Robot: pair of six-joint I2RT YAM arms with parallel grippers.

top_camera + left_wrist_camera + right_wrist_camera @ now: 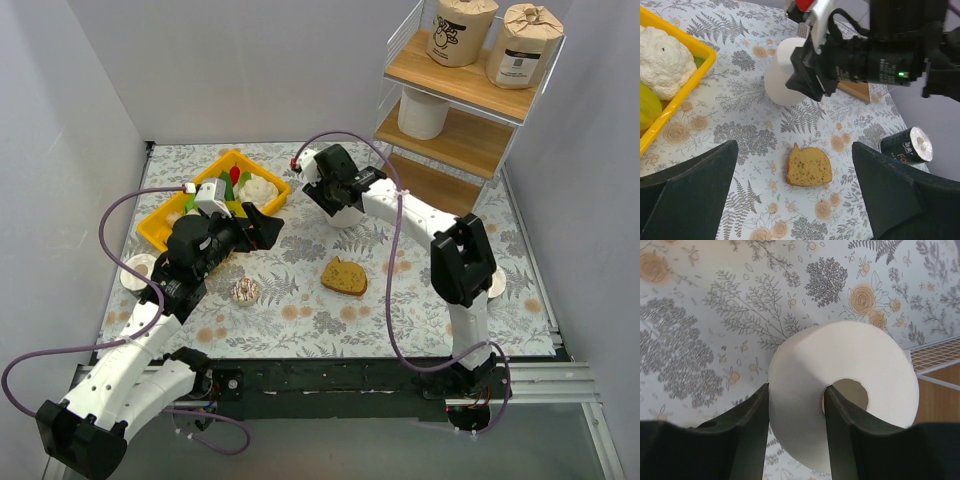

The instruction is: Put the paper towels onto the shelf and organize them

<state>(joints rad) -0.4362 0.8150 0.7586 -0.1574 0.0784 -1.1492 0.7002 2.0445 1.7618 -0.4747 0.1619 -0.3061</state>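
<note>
My right gripper (337, 207) is shut on a plain white paper towel roll (348, 219) just above the table, left of the shelf's foot. In the right wrist view one finger (837, 405) is inside the hollow core and the other outside the roll's (850, 365) wall. The shelf (455, 142) stands at the far right; two tan wrapped rolls (462, 30) (527, 45) are on its top board and a white roll (423, 112) on the middle board. A dark wrapped roll (907, 145) lies on the table at the right. My left gripper (266, 229) is open and empty above the table.
A brown bread slice (344, 276) lies mid-table, ahead of my left gripper (795, 146). The yellow tray (160, 222) with a white cauliflower (662, 60) stands at the far left. A small round item (245, 292) and a white disc (136, 270) sit near the left arm.
</note>
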